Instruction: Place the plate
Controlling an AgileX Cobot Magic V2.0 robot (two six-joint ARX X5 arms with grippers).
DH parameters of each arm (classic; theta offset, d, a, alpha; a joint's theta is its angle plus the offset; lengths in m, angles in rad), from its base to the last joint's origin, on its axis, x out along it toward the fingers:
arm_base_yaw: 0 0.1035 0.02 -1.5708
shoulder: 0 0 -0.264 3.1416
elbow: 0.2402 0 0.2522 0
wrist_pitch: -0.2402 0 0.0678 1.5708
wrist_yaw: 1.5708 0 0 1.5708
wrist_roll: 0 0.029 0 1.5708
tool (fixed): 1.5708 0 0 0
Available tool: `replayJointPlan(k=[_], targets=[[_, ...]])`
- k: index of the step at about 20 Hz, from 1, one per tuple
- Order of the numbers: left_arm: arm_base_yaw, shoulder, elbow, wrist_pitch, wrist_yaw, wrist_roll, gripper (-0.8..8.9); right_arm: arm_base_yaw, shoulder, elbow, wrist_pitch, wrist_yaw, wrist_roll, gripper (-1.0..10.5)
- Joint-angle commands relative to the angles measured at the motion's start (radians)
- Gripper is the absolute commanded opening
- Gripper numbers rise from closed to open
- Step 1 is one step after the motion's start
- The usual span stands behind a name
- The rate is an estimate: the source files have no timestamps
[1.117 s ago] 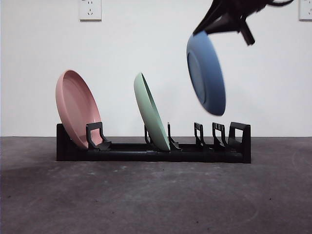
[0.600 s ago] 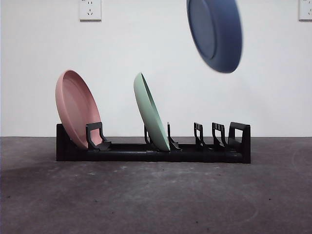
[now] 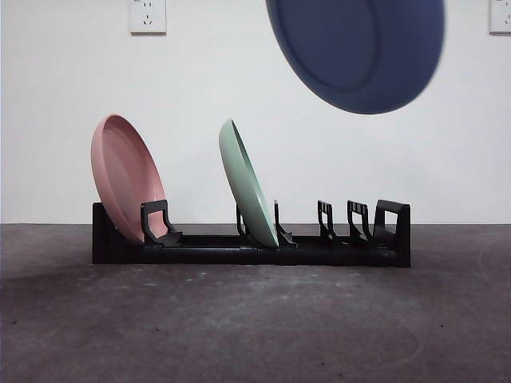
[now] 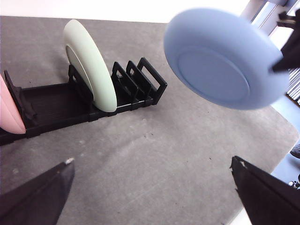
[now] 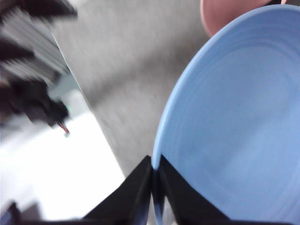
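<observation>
A blue plate (image 3: 355,48) hangs high in the air above the right part of the black rack (image 3: 251,239), its underside turned toward the front camera. My right gripper (image 5: 153,180) is shut on the blue plate's rim (image 5: 234,131). The plate also shows in the left wrist view (image 4: 225,65), above the table beside the rack's end slots (image 4: 140,79). My left gripper (image 4: 150,187) is open and empty, high over the table in front of the rack.
A pink plate (image 3: 128,177) leans in the rack's left slot and a green plate (image 3: 247,183) in a middle slot. Several slots on the right (image 3: 351,219) hold nothing. Wall outlets (image 3: 148,14) sit on the white wall behind.
The blue plate has risen and turned from edge-on to nearly face-on to the front camera. The gripper holding it has left the front view at the top.
</observation>
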State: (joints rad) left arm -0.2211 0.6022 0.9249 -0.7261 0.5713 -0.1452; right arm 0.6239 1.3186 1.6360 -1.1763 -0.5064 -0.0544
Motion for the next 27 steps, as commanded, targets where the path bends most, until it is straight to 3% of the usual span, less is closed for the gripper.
replayJointPlan(k=[1,6,12,16,23,27], targets=[[-0.004,0.014,0.019,0.01,-0.003,0.018,5.31,0.111,0.008,0.024,-0.021,0.137,-0.039,0.1],[-0.008,0.034,0.019,0.012,-0.003,0.026,5.31,0.347,0.014,-0.037,-0.024,0.408,0.017,0.1],[-0.026,0.061,0.019,0.017,-0.003,0.026,5.31,0.505,0.025,-0.338,0.2,0.557,0.115,0.1],[-0.03,0.075,0.019,0.016,-0.003,0.025,5.31,0.572,0.087,-0.518,0.39,0.687,0.136,0.1],[-0.037,0.077,0.019,0.017,-0.003,0.026,5.31,0.616,0.301,-0.576,0.51,0.812,0.132,0.1],[-0.037,0.077,0.019,0.022,-0.004,0.026,5.31,0.644,0.375,-0.576,0.556,0.838,0.133,0.1]])
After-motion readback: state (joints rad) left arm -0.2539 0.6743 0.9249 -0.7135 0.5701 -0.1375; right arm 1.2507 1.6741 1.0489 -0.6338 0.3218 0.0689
